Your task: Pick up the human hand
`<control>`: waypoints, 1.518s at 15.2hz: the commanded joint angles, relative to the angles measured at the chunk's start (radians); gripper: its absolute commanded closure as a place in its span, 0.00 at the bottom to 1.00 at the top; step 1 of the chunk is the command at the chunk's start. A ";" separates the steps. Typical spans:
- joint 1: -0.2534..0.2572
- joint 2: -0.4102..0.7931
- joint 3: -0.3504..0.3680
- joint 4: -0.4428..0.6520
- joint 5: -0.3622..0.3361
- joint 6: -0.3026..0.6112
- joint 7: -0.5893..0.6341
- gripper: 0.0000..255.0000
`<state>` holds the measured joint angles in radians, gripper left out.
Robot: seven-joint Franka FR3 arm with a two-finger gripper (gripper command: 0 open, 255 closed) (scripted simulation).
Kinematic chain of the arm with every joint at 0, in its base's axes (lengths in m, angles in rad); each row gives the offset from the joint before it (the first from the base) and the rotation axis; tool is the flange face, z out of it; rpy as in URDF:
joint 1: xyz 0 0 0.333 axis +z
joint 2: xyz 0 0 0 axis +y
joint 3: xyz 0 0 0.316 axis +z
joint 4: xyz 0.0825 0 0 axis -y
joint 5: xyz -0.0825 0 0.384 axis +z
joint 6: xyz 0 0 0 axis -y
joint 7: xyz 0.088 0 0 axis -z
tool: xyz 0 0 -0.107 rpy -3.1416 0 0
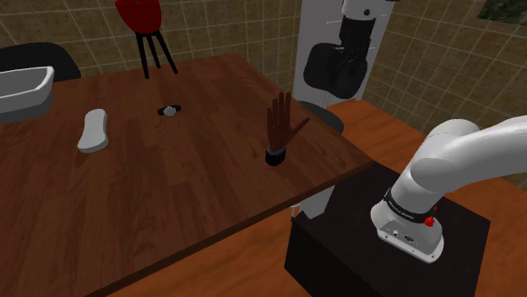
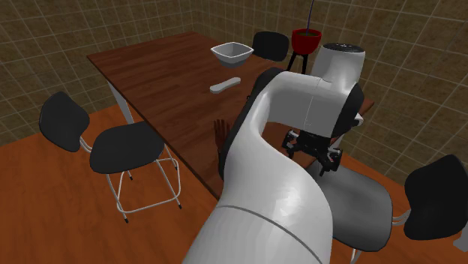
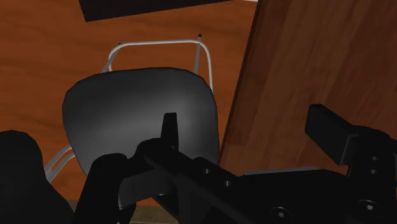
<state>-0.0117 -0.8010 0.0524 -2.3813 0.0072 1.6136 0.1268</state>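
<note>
Now | dark-brown model hand (image 1: 281,126), upright, digits splayed, black-cuffed at wrist, on dark wooden table (image 1: 169,194) | all-black gripper (image 3: 245,124): fingers apart, empty, well apart from hand.

Shoulder view down over table (image 1: 169,194), second exterior close behind arm (image 2: 277,187) (same table), wrist floorward

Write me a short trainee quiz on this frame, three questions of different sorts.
1. True or false: the hand lies flat on the table.
2. The jaws are: A) clasping the hand, B) clear of it, above a chair beside the table, C) touching its fingertips.
3. Fill in: the jaws stand ____.
Key: 1 false, it stands upright on the table, fingers up; 2 B; 3 open, holding nothing.
</note>
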 commanded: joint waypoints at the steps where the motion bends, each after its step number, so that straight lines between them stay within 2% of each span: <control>1: 0.000 0.000 0.000 0.000 0.000 0.000 0.000 0.00; 11: 0.215 0.059 0.112 0.052 0.058 0.119 -0.216 0.00; 20: 0.409 0.052 0.205 0.061 0.105 0.202 -0.417 0.00; 21: 0.426 0.049 0.213 0.060 0.109 0.208 -0.435 0.00; 23: 0.428 0.044 0.215 0.029 0.112 0.233 -0.434 0.00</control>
<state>0.4108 -0.7539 0.2652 -2.3397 0.1167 1.8353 -0.3012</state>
